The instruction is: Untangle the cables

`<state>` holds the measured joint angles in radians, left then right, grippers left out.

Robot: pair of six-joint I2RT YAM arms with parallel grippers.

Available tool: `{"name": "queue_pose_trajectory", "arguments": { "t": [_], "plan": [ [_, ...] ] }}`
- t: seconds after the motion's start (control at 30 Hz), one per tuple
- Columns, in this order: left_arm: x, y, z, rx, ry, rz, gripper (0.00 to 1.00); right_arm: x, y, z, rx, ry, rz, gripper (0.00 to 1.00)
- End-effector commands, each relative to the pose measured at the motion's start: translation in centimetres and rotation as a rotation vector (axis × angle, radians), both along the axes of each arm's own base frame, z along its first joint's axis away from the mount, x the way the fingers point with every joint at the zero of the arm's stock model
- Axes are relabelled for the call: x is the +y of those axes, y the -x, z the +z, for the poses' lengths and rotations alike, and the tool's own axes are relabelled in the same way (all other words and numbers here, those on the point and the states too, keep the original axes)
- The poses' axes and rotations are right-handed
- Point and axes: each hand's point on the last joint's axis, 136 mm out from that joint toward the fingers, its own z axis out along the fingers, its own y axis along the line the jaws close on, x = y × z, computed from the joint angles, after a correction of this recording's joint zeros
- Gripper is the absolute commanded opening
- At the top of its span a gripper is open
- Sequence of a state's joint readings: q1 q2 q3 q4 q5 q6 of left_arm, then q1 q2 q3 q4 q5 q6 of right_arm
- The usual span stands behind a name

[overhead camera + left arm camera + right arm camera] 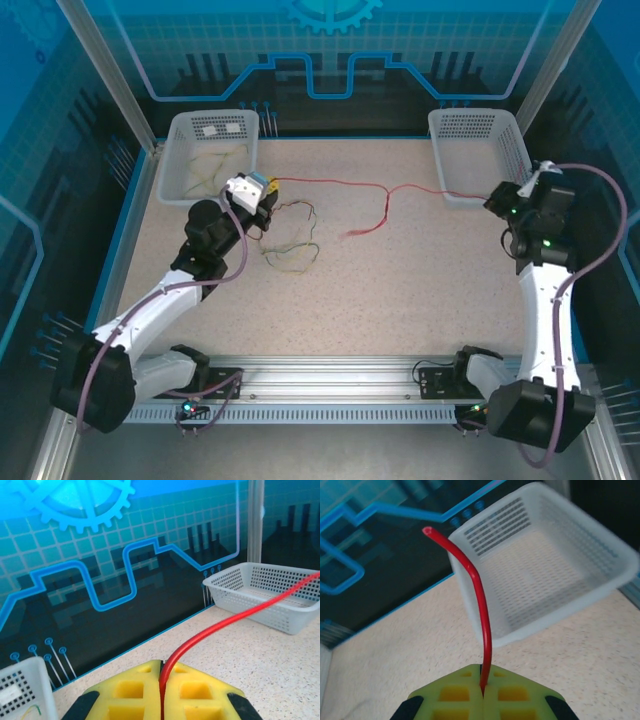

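- Cables (330,183) partly sorted, judging by the top view: red cable (440,194) strung from the left pincer (264,186) across to the right pincer (497,201), both clenched on it.
- Midway between the pincers, a red branch dropping toward the near edge and ending loose. One cable or two crossed, cannot tell.
- Pale cables (292,240) in a loose knot just beside the left pincer, on its near right, apart from the red line.
- Left basket (172,165) just beyond the left pincer, with pale strands lying in it. Right basket (522,150) just beyond the right pincer.
- Left wrist view: left pincer (161,672) clamped, yellow pads (130,690) pressed together on the red cable (225,622). Cable rising out of the seam and running off to the right, toward the right basket (260,605). Corner of the left basket (20,690) at the pincer's near left, a pale strand inside.
- Right wrist view: right pincer (483,680) clamped on the red cable (479,600) between its pads (452,692). Short stub past the fingertips, curving up to a free end in front of the right basket (555,610) just ahead.
- Progress, as a judgement: somewhere near the middle. Done: red drawn clear of the pale knot, some pale strands binned. Left: sorting out the red branch, teasing the pale knot apart, putting the rest away.
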<state>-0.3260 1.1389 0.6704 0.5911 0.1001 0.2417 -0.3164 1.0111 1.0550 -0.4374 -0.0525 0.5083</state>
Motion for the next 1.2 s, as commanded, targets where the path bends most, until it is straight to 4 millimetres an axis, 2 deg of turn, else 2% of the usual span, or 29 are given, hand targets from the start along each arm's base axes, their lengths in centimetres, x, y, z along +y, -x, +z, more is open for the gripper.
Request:
{"name": "queue_pose_trajectory", "arguments": {
  "t": [0.0, 0.17, 0.33, 0.43, 0.57, 0.77, 0.83, 1.0, 1.1, 1.17],
  "plan": [
    [1.4, -1.2, 1.7, -0.024, 0.07, 0.07, 0.0, -3.1, 2.4, 0.1, -0.018, -0.052, -0.169, 0.0],
    [2.4, -2.7, 1.3, 0.015, 0.092, 0.133, 0.0, -6.0, 5.0, 1.1, -0.037, -0.04, -0.303, 0.0],
    [2.3, -4.3, 1.2, 0.089, 0.109, 0.154, 0.0, -8.6, 7.6, 1.3, -0.046, -0.068, -0.418, 0.0],
    [2.2, -4.9, 1.3, 0.09, 0.114, 0.16, 0.0, -10.3, 9.6, 2.3, -0.056, -0.039, -0.498, 0.0],
    [2.1, -6.2, 0.9, 0.119, 0.091, 0.177, 0.0, -11.0, 10.5, 4.1, -0.05, 0.032, -0.529, 0.0],
    [1.6, -7.8, 0.8, 0.166, 0.101, 0.178, 0.0, -11.0, 9.7, 3.2, -0.043, -0.021, -0.494, 0.0],
    [0.2, -7.5, 1.4, 0.196, 0.109, 0.115, 0.0, -10.3, 8.7, 3.1, -0.096, -0.073, -0.432, 0.0],
    [-5.5, -4.1, 4.3, 0.132, 0.118, -0.122, 0.0, -7.8, 4.8, 3.5, -0.255, -0.196, -0.193, 0.0],
    [-8.7, -1.5, 5.4, 0.111, 0.109, -0.227, 0.0, -7.4, 3.5, 4.1, -0.349, -0.226, -0.13, 0.0],
    [-10.0, 0.1, 6.1, 0.097, 0.13, -0.286, 0.0, -7.2, 3.0, 5.2, -0.403, -0.217, -0.099, 0.0]
  ]
}}
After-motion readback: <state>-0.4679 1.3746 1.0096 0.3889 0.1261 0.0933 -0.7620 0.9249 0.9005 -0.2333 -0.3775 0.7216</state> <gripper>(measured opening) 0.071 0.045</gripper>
